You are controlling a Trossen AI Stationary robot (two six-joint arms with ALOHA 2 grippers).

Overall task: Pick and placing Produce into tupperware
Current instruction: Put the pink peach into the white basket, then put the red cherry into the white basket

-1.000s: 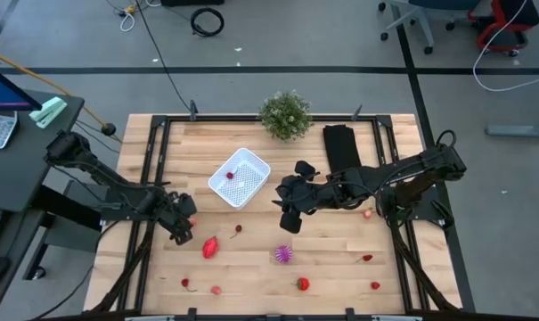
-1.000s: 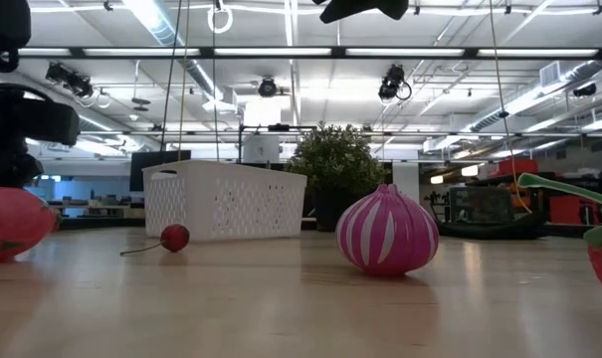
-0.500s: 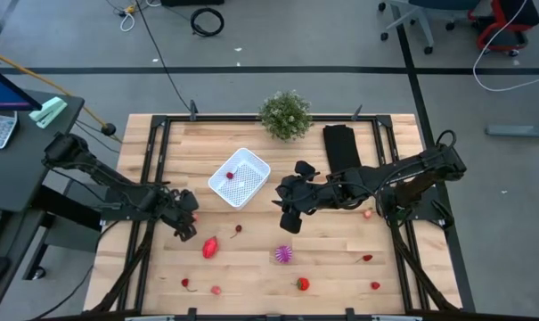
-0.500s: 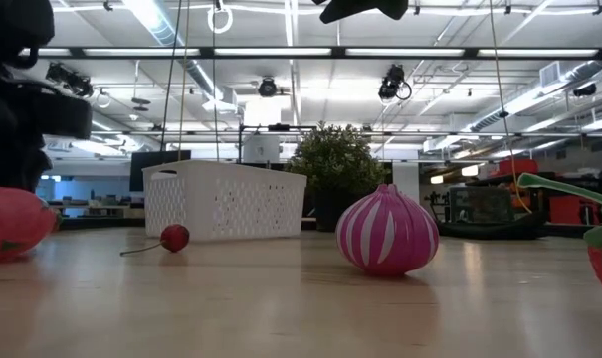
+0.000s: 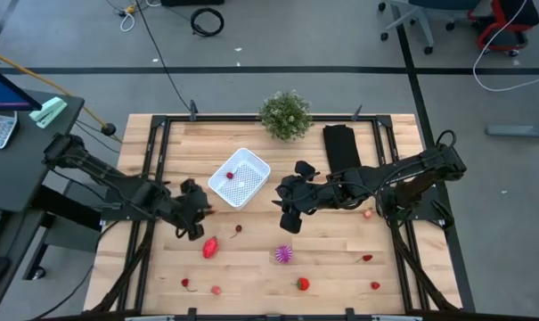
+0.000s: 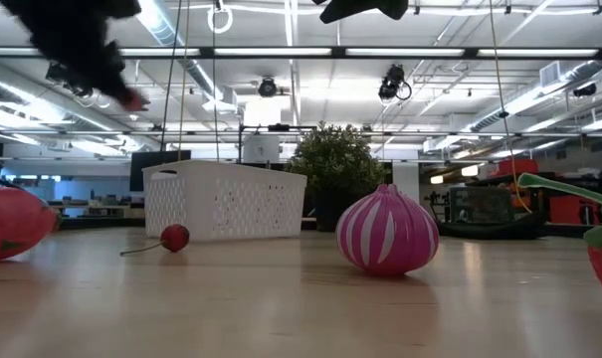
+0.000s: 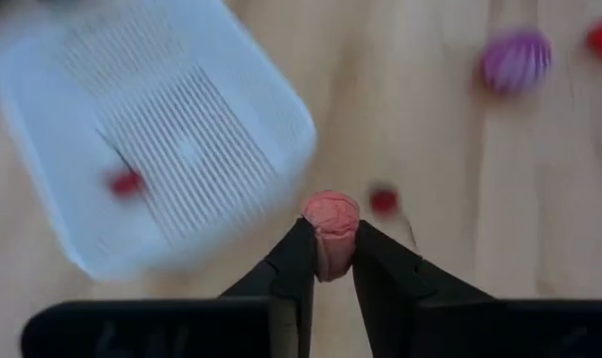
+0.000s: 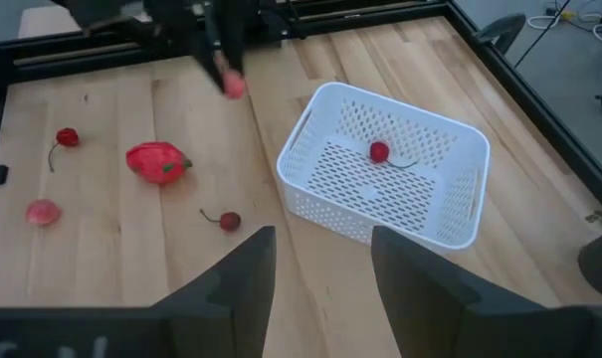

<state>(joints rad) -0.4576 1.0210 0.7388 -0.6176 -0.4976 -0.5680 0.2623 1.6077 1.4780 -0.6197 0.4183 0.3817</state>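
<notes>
The white tupperware [image 5: 239, 176] sits flat on the table with one small red piece [image 5: 230, 176] inside. My left gripper [image 5: 198, 212] hovers off the tupperware's near-left corner, shut on a small pinkish fruit [image 7: 330, 211]; the right wrist view shows that fruit [image 8: 233, 86] in the air. My right gripper [image 5: 287, 214] hangs open [image 8: 322, 264] to the right of the tupperware, touching nothing. On the table lie a red pepper-like piece [image 5: 210, 247], a cherry [image 5: 237, 230], a striped purple piece [image 5: 284, 255] and a strawberry [image 5: 302, 283]. My left gripper pinches the pinkish fruit's lower half [image 7: 328, 249] between its two fingertips, one finger [image 7: 299, 254] on each side. The fruit's top stands out past the tips. It is lifted clear of the table, next to the tupperware's corner [image 7: 281, 159].
A green potted plant [image 5: 285, 114] and a black folded cloth [image 5: 342, 147] stand at the far edge. More small red and pink pieces lie near the near edge [image 5: 216, 290] [image 5: 374, 285] and at the right [image 5: 368, 213]. Black frame rails run along the table's sides.
My left gripper has risen from table height and moved toward the tupperware, carrying the pinkish fruit up with it; in the low view it has gone from the table's level to the top of the picture. The right arm has kept still.
</notes>
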